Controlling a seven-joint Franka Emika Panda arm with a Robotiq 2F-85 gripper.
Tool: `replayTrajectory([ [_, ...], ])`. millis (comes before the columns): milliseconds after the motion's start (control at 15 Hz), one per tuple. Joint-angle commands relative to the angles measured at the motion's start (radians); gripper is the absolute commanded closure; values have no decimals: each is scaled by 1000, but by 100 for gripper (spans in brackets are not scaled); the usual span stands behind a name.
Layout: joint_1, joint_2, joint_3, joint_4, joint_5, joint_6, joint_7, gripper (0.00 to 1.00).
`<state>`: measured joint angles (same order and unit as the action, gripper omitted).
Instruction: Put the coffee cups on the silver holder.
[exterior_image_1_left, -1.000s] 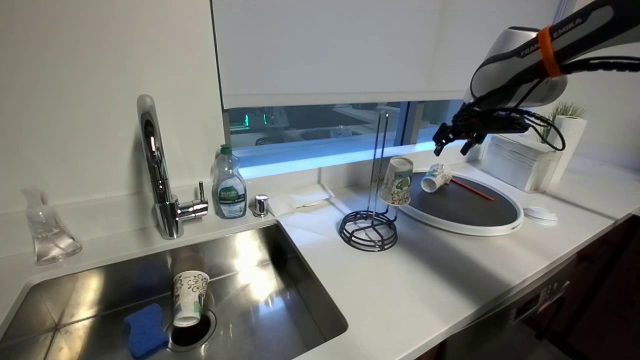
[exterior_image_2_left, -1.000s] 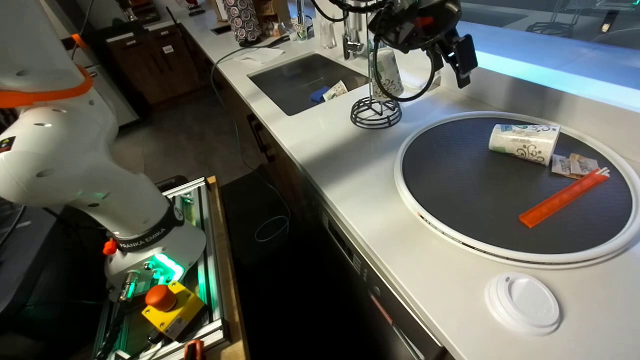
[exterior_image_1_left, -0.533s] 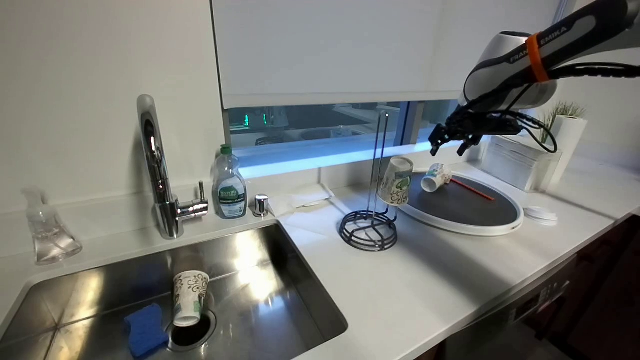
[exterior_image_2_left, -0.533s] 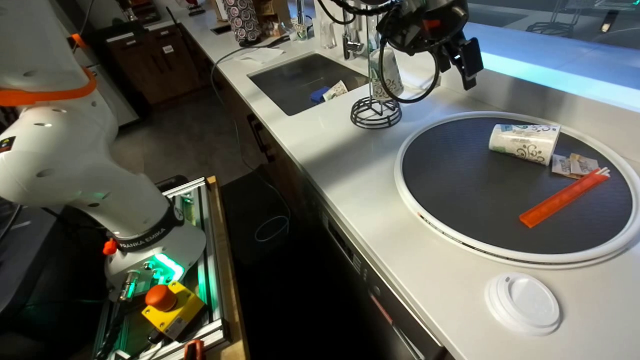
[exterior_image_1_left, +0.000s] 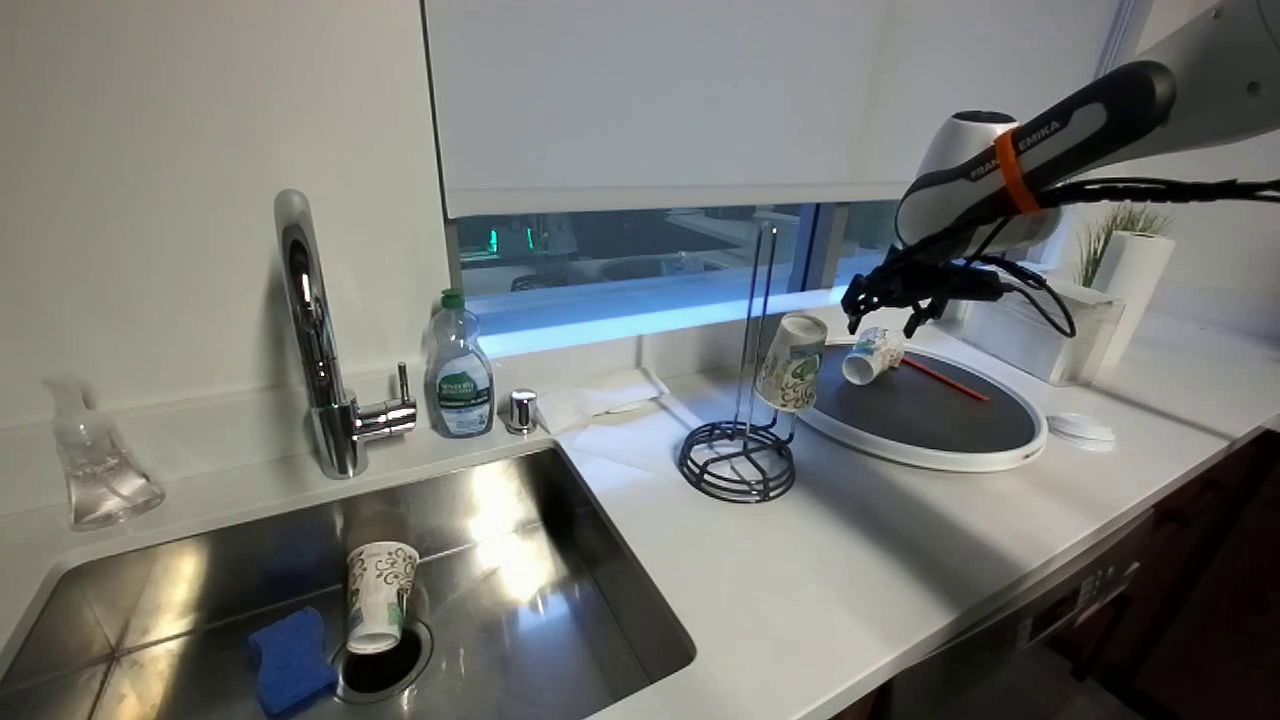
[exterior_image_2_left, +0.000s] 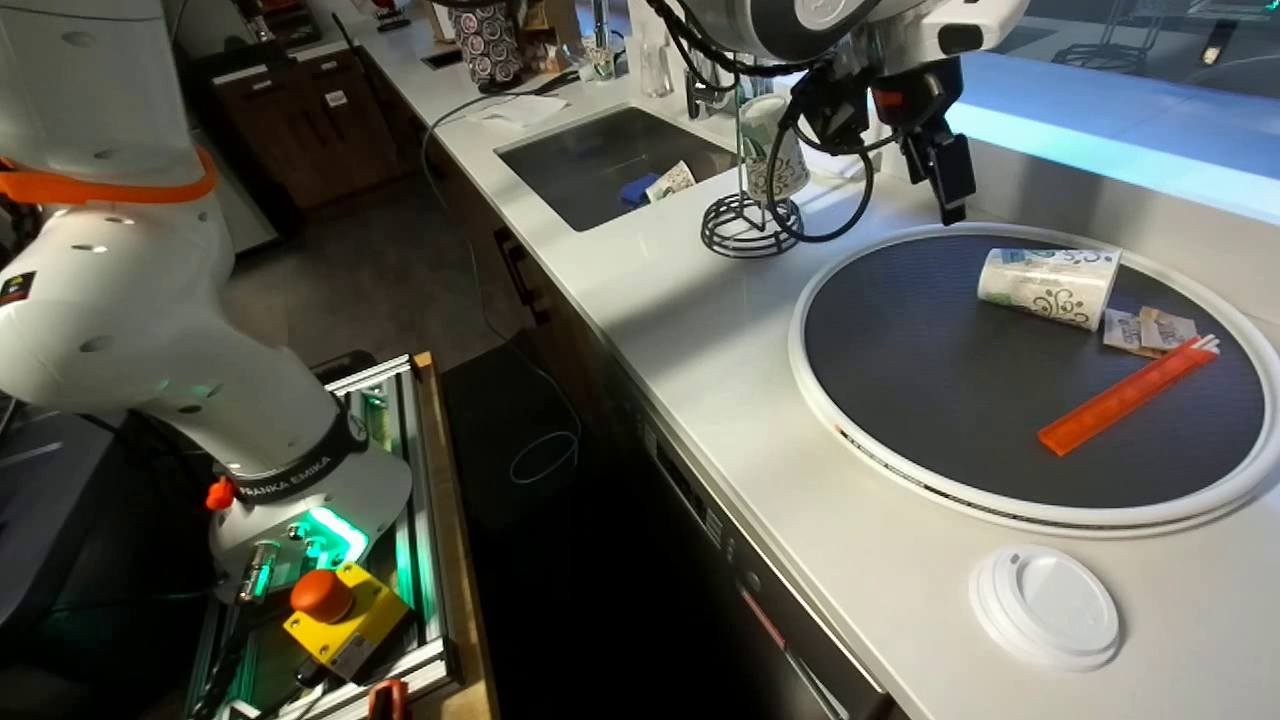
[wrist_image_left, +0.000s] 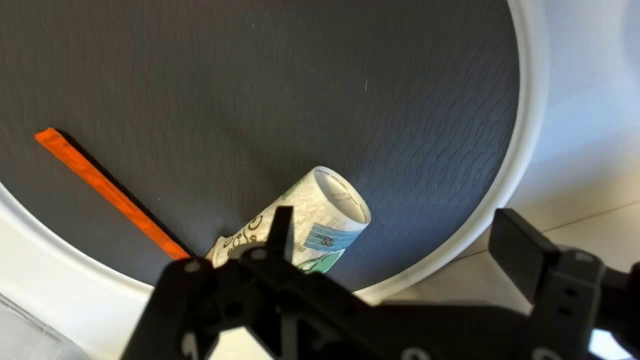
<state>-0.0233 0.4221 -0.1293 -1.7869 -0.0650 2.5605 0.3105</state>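
Gripper (wrist_image_left: 397, 224) hangs empty, jaws wide apart, presumably to straddle cup (exterior_image_2_left: 1050, 288) lying on tray (exterior_image_2_left: 920, 400) near back edge of counter (exterior_image_1_left: 780, 590); second cup (exterior_image_1_left: 793, 362) sits on holder (exterior_image_1_left: 745, 362), apparently stowed as wanted; third cup (exterior_image_1_left: 381, 590) lies in sink (exterior_image_1_left: 600, 600).

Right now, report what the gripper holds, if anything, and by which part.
The gripper holds nothing: its fingers stand apart with nothing gripped between them.

Cups (exterior_image_1_left: 793, 362) sit on holder (exterior_image_1_left: 740, 455), on tray (exterior_image_2_left: 930, 390), in sink (exterior_image_1_left: 520, 600)
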Motion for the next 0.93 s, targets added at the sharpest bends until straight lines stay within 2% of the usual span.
replayTrajectory([
  [0,21,109,-27,122,2,-23,76,0],
  [400,13,229,-52,255,5,-40,89,0],
  [867,-2,297,-65,332,-20,-44,-8,0],
])
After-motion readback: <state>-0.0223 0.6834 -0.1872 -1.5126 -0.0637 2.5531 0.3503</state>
